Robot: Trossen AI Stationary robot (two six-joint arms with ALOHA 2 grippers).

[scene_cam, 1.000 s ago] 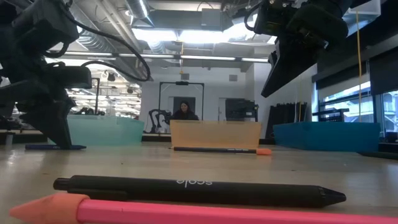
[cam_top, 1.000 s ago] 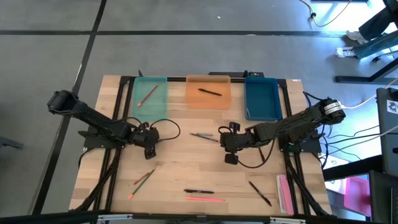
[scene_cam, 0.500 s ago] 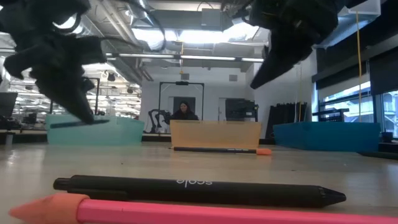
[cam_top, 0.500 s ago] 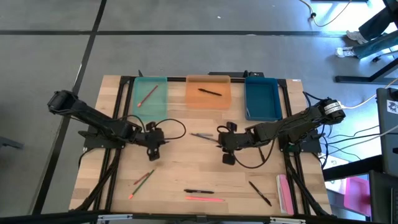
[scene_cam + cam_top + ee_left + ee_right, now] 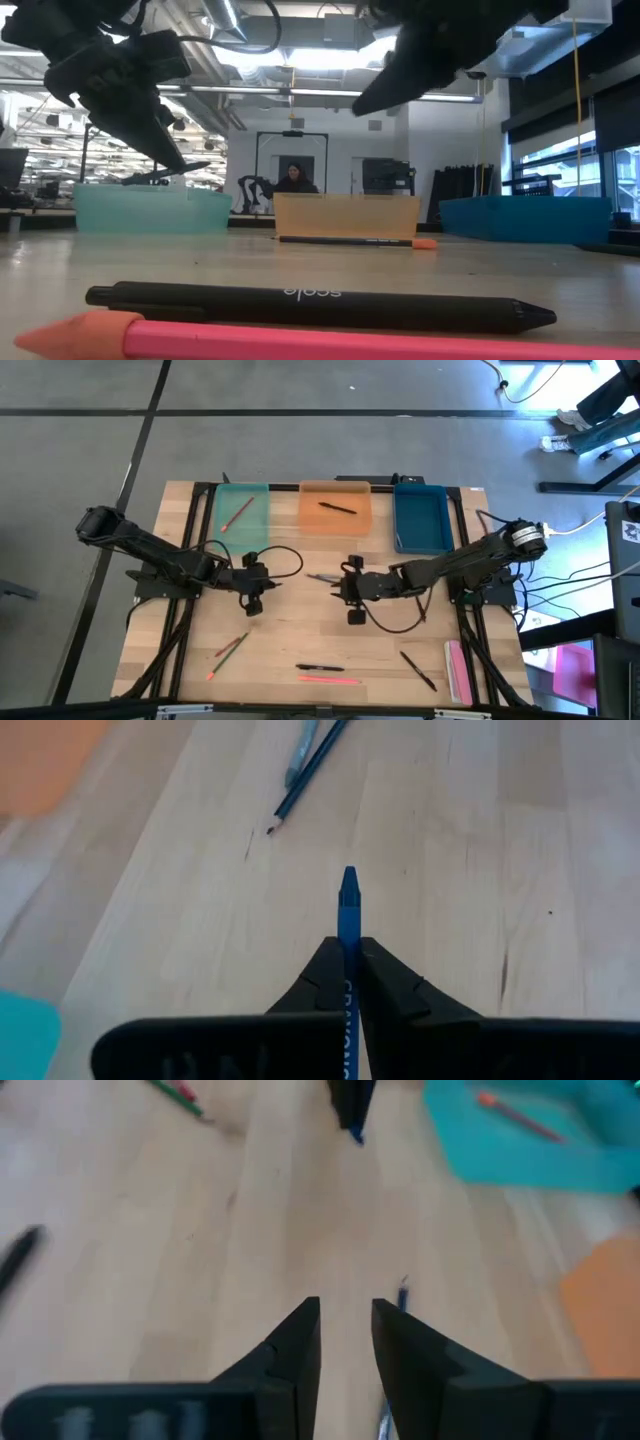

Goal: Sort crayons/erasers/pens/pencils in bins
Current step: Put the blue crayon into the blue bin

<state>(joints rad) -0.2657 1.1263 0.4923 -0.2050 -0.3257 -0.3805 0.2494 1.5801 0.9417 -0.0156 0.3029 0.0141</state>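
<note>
My left gripper (image 5: 257, 588) hovers left of the table's centre, shut on a blue crayon (image 5: 348, 910); in the low view the crayon (image 5: 165, 176) hangs in the air in front of the teal bin (image 5: 150, 208). My right gripper (image 5: 345, 1335) is narrowly open above two thin grey-blue sticks (image 5: 325, 578) that lie flat at the centre, and it touches neither. The teal bin (image 5: 228, 530) holds a pencil (image 5: 236, 512). A black pen (image 5: 338, 508) lies in the orange bin (image 5: 335, 526). The blue bin (image 5: 420, 518) shows nothing inside. My left gripper pinches the blue crayon between its two fingers (image 5: 322, 970). The crayon lies along the fingers, and its pointed end (image 5: 348, 880) sticks out ahead of them. The fingers slant down from above. The crayon is lifted clear of the table, close to level.
Near the table's near edge lie a green and a red pencil (image 5: 232, 645), a black pen (image 5: 320, 668), a pink pencil (image 5: 330, 680), another black pen (image 5: 418, 668) and a wide pink strip (image 5: 457, 670). The three bins stand along the far edge. A person sits far behind the table (image 5: 296, 178).
My left gripper has risen and moved toward the table's centre, carrying the blue crayon from the tabletop up into the air. My right gripper has moved toward the table's left, to above the two central sticks.
</note>
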